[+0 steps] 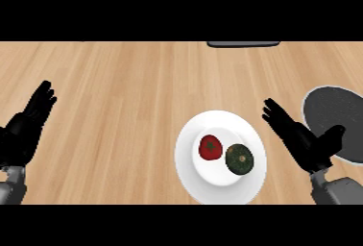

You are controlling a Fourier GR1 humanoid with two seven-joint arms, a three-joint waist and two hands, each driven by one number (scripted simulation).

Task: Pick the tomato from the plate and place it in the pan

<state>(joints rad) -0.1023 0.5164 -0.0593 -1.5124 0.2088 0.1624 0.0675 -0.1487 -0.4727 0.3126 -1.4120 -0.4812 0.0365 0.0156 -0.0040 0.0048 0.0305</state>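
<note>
Right hand (303, 140) is open, its fingers straight and pointing up and to the left in the head view, the thumb spread out to the right; it has hold of nothing. It hovers between the white plate (184, 154) and the pan (332, 106), just beside the plate's right rim, with its thumb crossing in front of the pan's lower left edge.

On the plate's inner well lies the tomato (211, 147), left of centre. It shows as a red oval, a little longer up and down the view than across, with a small dark stalk spot on its upper face. Just beside it, lower right, sits a dark green round vegetable (239, 159); whether the two touch cannot be told.

The pan is a dark grey round, cut off by the view's right edge. The plate's near rim reaches almost to the lower edge of the scene.

Bare wooden counter (127, 86) spreads wide to the left of the plate and beyond it. At the far edge a dark flat object (243, 44) shows only in part.

Left hand (27, 126) rests open near the view's left edge, fingers up, well apart from the plate.
</note>
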